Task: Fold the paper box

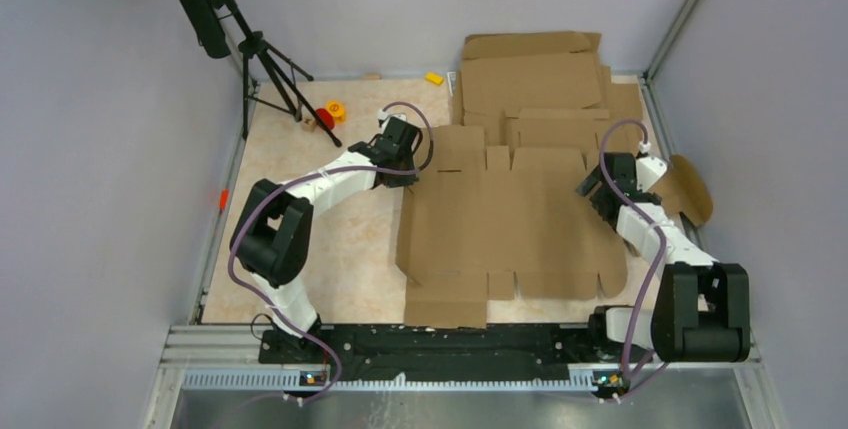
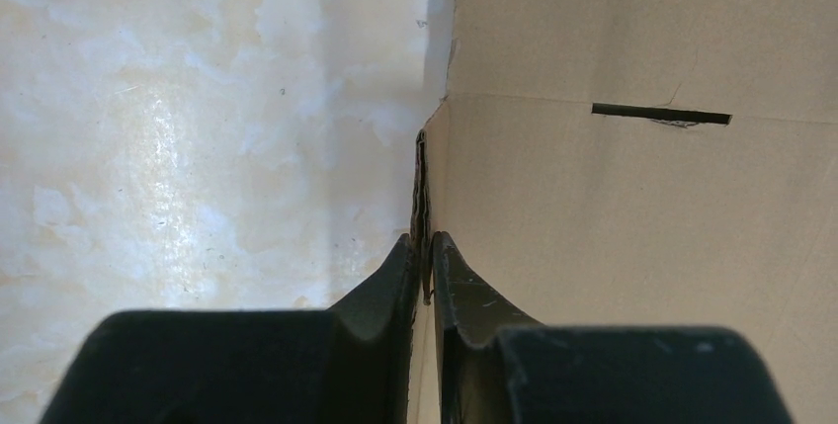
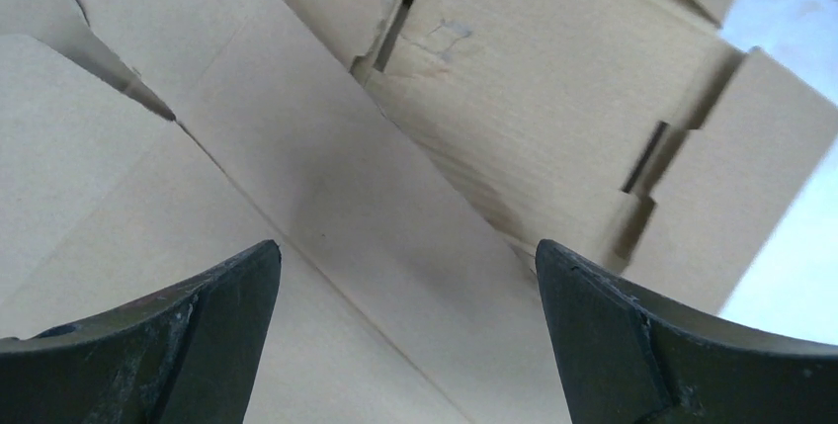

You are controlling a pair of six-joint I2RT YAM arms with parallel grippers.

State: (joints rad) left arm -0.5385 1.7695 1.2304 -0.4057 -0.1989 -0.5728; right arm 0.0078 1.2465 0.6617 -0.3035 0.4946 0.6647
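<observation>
The box (image 1: 510,224) lies flat mid-table between the arms. The left gripper (image 2: 425,251) is pinched narrow on its left edge (the cardboard shows as a thin line between the jaws), and the sheet spreads away to that gripper's right. The right gripper (image 3: 408,258) hangs wide open over the right flaps, probably not touching. The left arm alone has hold, so any lift starts there.
</observation>
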